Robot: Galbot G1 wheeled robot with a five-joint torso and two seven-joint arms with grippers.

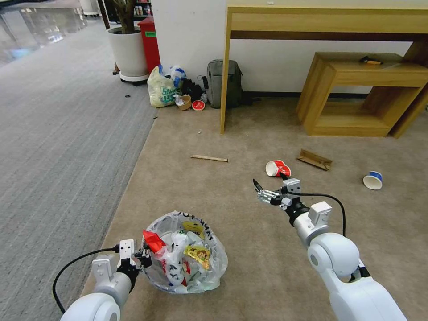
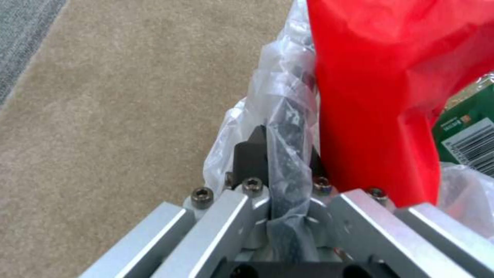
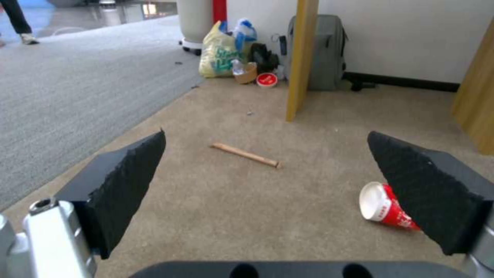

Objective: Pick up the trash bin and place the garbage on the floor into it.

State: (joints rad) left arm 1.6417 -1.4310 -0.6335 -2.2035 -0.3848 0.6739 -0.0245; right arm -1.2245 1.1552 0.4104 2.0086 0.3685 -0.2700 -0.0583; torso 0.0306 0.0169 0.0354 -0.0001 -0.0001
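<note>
Left claw [image 1: 143, 257] low at near left, clenched on rim of trash bin [image 1: 187, 254]; in left wrist view, black rim and crinkly bag film pinched between dark fingers [image 2: 249, 156], red wrapper [image 2: 376, 96] pressing against rim from inside. Bin already heaped with wrappers and scraps, near left on beige floor [image 1: 232, 209], close to seam with grey ribbed carpet [image 1: 58, 133].

Right claw [image 1: 261, 191] stretched forward over floor, released, black pads [image 3: 129, 173] spread wide and gripping nothing. Red cup [image 1: 277, 168] lying on its side just beyond right claw, white mouth turned toward left. Cardboard scrap [image 1: 314, 159] just right of cup; blue cup [image 1: 372, 180] farther right, well apart. Wooden stick [image 1: 209, 158] flat on floor ahead, between bin and bench leg [image 1: 225, 76]. Grey backpack [image 1: 223, 84] and yellow-green bag [image 1: 161, 89] against far wall.
</note>
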